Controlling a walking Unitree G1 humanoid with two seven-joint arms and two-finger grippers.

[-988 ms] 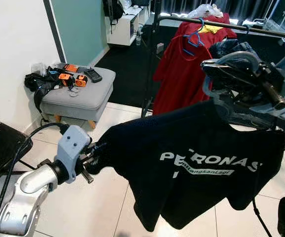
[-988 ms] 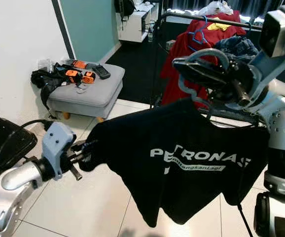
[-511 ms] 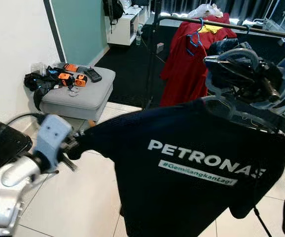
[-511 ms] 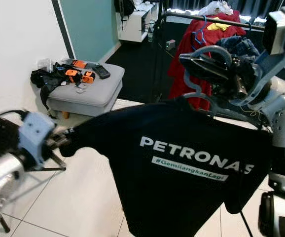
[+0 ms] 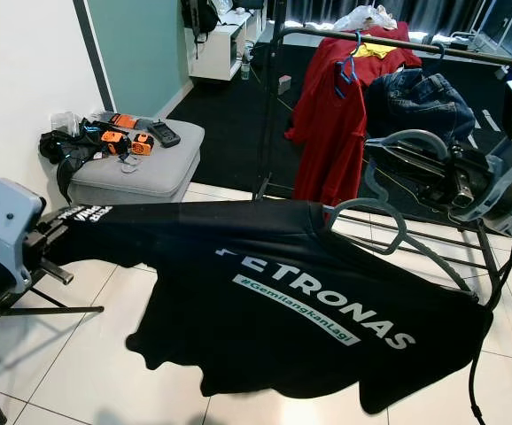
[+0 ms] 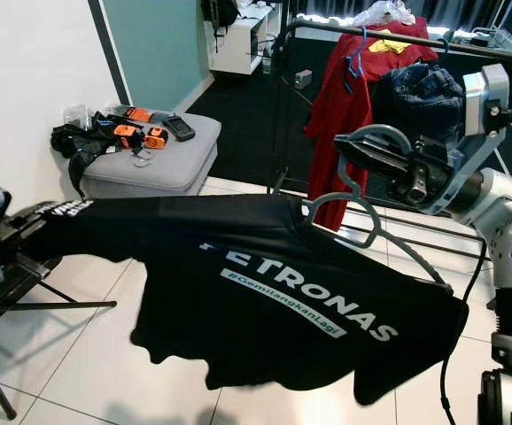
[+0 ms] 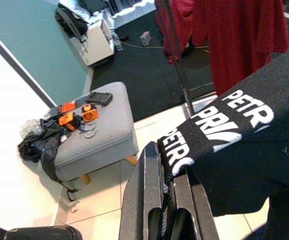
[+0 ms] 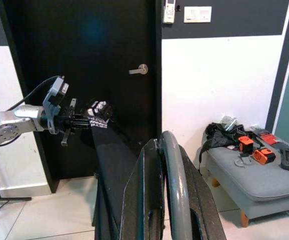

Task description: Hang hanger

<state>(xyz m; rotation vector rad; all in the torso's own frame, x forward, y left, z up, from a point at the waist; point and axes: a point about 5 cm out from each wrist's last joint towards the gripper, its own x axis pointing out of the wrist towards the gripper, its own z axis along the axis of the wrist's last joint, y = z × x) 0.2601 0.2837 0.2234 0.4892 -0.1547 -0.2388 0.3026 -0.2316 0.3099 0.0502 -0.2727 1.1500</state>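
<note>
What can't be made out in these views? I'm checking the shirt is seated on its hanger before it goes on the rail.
- Hanger: one arm lies inside the black shirt, head views.
- Left gripper: fingertips buried in the sleeve cloth.
- Right gripper: fingertips merge with the hook.
- Clothes rail: right end cut off by the picture's edge.

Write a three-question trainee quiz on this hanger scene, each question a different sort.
1. True or false: the right claw grips the grey plastic hanger's hook.
2. What does the left claw pinch? A) jeans B) sleeve of the black printed T-shirt C) rail
3. Fill in: a red garment hangs on the black metal clothes ____.

Key: 1 true; 2 B; 3 rail.
</note>
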